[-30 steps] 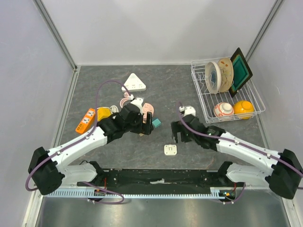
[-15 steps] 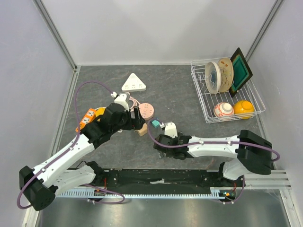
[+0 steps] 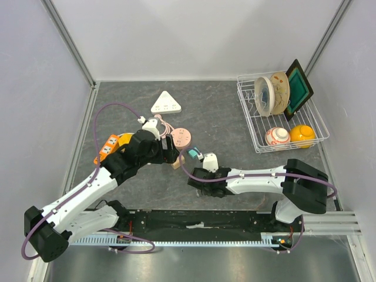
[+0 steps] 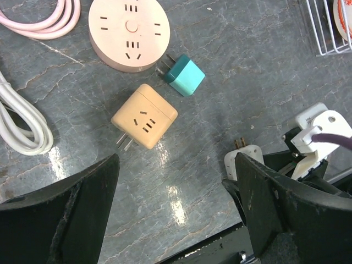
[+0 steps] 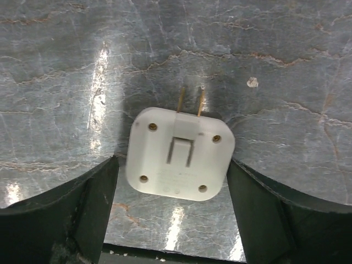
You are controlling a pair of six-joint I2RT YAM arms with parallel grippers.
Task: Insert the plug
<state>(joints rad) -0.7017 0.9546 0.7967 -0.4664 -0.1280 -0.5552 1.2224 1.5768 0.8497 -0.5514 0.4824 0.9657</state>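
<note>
A white plug adapter [image 5: 179, 157] lies flat on the grey table, with two brass prongs pointing away from the right wrist camera. My right gripper [image 5: 173, 162] is open. Its fingers [image 5: 82, 209] stand on either side of the plug, close to its edges. In the top view the right gripper [image 3: 203, 181] covers the plug. The plug also shows in the left wrist view [image 4: 242, 160]. My left gripper [image 4: 177, 162] is open and empty above the table, near a beige cube adapter [image 4: 144, 116], a teal plug [image 4: 185, 75] and a round pink socket [image 4: 129, 30].
A white triangular power strip [image 3: 166, 103] lies at the back. An orange power strip [image 3: 106, 148] and a yellow object [image 3: 126, 140] lie at the left. A wire dish rack [image 3: 249, 114] with plates and bowls stands at the right. White cable [image 4: 22, 126] and pink cable [image 4: 38, 16] lie coiled near the socket.
My right arm has swung left and toward the near edge, down over the white plug. My left arm has moved slightly to the left, uncovering more of the pink socket and the beige cube.
</note>
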